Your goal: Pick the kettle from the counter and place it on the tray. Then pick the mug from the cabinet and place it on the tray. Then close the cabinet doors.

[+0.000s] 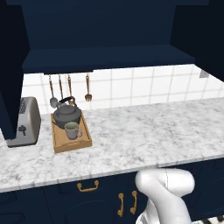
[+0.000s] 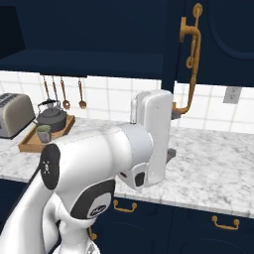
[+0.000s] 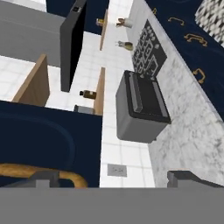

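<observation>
The kettle [image 1: 66, 114] and mug [image 1: 71, 130] sit on the tray [image 1: 73, 144], left of frame. The hand [image 3: 111, 179] gapes wide at a door handle [image 2: 191, 69].

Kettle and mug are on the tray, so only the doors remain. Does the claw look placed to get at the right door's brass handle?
Probably yes: the open claw sits right at the brass handle, one finger against it, nothing between.

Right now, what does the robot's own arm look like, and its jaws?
The arm is made of glossy white rounded shells with dark grey to black joint sections; one dark oval panel carries a small white logo, and a dark end cap has a row of pale dots. No loose cables show. The gripper has two small dark grey, blocky fingertips.
</observation>
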Tool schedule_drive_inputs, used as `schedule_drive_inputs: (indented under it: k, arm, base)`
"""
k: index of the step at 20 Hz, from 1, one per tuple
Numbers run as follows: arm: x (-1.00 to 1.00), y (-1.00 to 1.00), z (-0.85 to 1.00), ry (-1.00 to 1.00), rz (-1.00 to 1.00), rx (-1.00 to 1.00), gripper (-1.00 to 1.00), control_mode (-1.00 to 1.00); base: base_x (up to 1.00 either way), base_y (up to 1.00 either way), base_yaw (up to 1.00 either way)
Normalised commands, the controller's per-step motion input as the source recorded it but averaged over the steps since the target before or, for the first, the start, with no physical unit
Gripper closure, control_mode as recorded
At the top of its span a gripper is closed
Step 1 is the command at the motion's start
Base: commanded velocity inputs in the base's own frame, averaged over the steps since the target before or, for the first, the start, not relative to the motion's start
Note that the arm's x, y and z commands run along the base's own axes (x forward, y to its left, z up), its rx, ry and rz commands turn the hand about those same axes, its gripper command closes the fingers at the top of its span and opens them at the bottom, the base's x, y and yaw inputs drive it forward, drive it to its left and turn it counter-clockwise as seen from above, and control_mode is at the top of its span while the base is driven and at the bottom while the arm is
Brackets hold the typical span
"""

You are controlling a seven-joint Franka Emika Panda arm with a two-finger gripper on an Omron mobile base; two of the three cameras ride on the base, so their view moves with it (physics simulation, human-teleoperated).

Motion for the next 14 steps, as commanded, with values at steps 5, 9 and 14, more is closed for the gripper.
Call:
schedule_drive_inputs:
  k: [5, 9, 14]
  arm:
    - [0.03, -0.19, 0.1, -0.03, 0.0, 0.0, -1.0, -1.0]
    - [0.32, -0.33, 0.0, 0.0, 0.0, 0.04, -1.0, -1.0]
    - [0.51, -0.26, 0.0, 0.0, 0.05, 0.02, -1.0, -1.0]
  base:
    - [0.0, 0.0, 0.0]
    - [0.0, 0.0, 0.0]
    - [0.0, 0.0, 0.0]
